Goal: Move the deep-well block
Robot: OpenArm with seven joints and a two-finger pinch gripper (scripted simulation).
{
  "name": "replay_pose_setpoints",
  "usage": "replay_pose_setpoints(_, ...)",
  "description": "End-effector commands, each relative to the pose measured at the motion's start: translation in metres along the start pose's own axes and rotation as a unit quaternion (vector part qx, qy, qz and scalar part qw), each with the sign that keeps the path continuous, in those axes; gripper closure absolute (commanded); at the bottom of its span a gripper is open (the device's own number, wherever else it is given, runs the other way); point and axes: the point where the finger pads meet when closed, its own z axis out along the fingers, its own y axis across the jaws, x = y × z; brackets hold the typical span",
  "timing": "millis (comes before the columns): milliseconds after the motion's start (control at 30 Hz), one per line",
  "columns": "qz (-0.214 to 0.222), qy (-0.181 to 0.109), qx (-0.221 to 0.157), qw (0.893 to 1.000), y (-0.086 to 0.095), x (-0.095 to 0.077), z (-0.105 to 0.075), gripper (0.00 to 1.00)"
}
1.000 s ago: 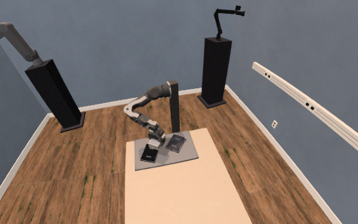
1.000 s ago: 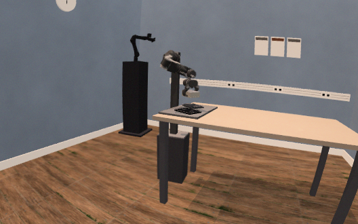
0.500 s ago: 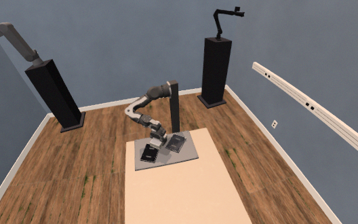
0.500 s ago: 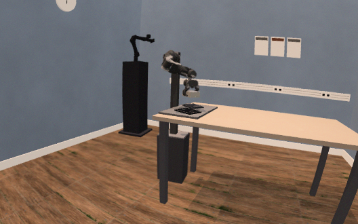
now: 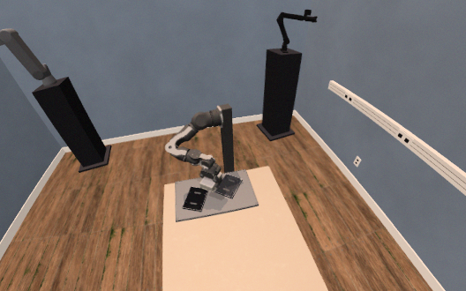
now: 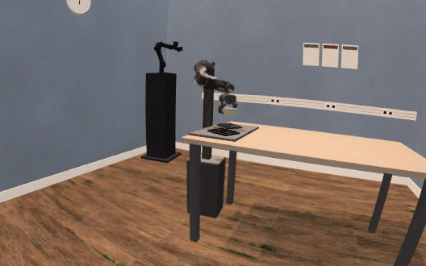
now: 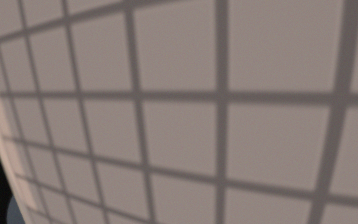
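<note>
The white deep-well block (image 5: 206, 182) hangs in the air above the grey mat (image 5: 214, 195), between the two black plate nests. My gripper (image 5: 211, 175) is shut on it from above. Nest N1 (image 5: 195, 198) lies empty to the block's left in the top view, and nest N2 (image 5: 229, 185) lies empty to its right. In the exterior view the block (image 6: 231, 109) hangs under the gripper (image 6: 227, 103), well above N1 (image 6: 223, 131) and N2 (image 6: 230, 126). The wrist view is filled by the block's well grid (image 7: 195, 115). I cannot make out the cut-off corner.
The arm's dark post (image 5: 227, 138) stands at the table's far end, just behind the mat. The long tan table (image 5: 239, 238) runs toward the camera. Two tall black pedestals (image 5: 281, 92) (image 5: 72, 123) stand on the floor, away from the table.
</note>
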Motion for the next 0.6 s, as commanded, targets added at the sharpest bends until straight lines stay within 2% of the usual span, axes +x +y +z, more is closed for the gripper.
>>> replay_pose_setpoints(0, 0.0, -0.001, -0.001, 1.0, 0.006, 0.006, -0.001, 1.0)
replay_pose_setpoints(133, 0.0, -0.001, 0.001, 1.0, 0.025, 0.031, 0.0, 1.0)
replay_pose_setpoints(533, 0.0, -0.001, 0.001, 1.0, 0.025, 0.031, 0.0, 1.0)
replay_pose_setpoints(567, 0.0, 0.0, -0.002, 1.0, 0.031, 0.037, 0.0, 1.0)
